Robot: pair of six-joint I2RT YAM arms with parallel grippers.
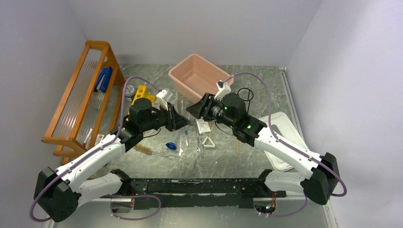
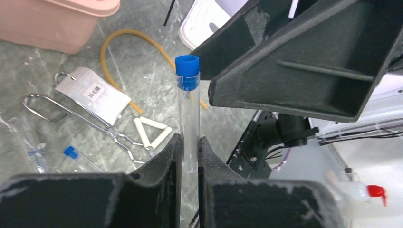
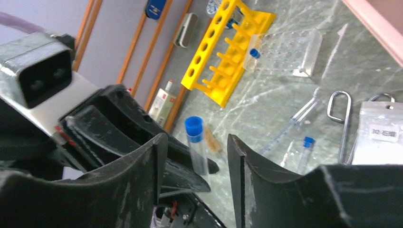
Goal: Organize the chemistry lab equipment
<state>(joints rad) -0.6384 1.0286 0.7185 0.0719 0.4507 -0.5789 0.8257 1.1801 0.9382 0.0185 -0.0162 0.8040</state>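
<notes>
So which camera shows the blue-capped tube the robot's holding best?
The left wrist view: the clear, blue-capped tube stands large and centred, clamped in the left end effector. The right wrist view shows the tube smaller, its lower end hidden. In the top view it's too tiny to pick out.

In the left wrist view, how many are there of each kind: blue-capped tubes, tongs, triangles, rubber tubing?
blue-capped tube: 2
tongs: 1
triangle: 1
tubing: 1
total: 5
</notes>
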